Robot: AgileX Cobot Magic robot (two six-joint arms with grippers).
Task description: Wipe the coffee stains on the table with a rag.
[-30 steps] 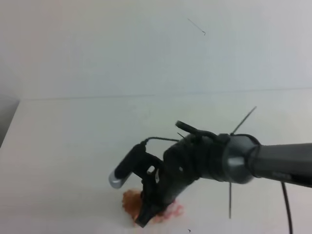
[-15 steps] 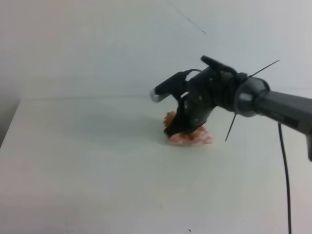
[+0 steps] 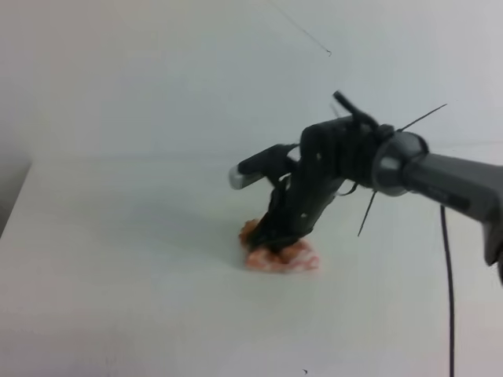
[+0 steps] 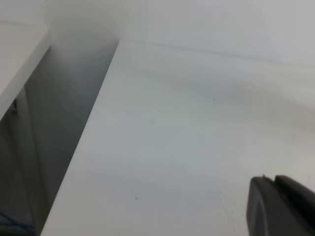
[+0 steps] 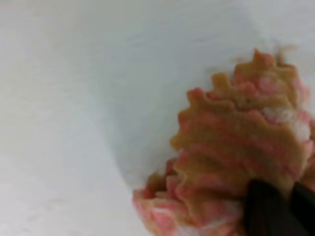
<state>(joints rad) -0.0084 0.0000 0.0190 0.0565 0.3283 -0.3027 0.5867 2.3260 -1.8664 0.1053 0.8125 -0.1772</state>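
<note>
The rag (image 3: 284, 260), pink-and-white checked with brown-orange patches and a zigzag edge, lies bunched on the white table (image 3: 118, 267) near the middle. My right gripper (image 3: 273, 240) comes down onto it from the right and is shut on it, pressing it on the table. In the right wrist view the rag (image 5: 236, 147) fills the right side, with the dark fingertips (image 5: 263, 209) pinching its lower edge. The coffee stains are hidden or out of view. My left gripper (image 4: 278, 206) shows only as dark fingers held together at the lower right of the left wrist view, over bare table (image 4: 172, 137).
The table's left edge (image 4: 83, 137) drops to a dark gap (image 4: 49, 147) beside it. A white wall (image 3: 196, 71) stands behind the table. A black cable (image 3: 449, 298) hangs from the right arm at the right side.
My right gripper dragged the rag from the table's front edge toward the back and a little right, then back toward the front and left to the middle.
</note>
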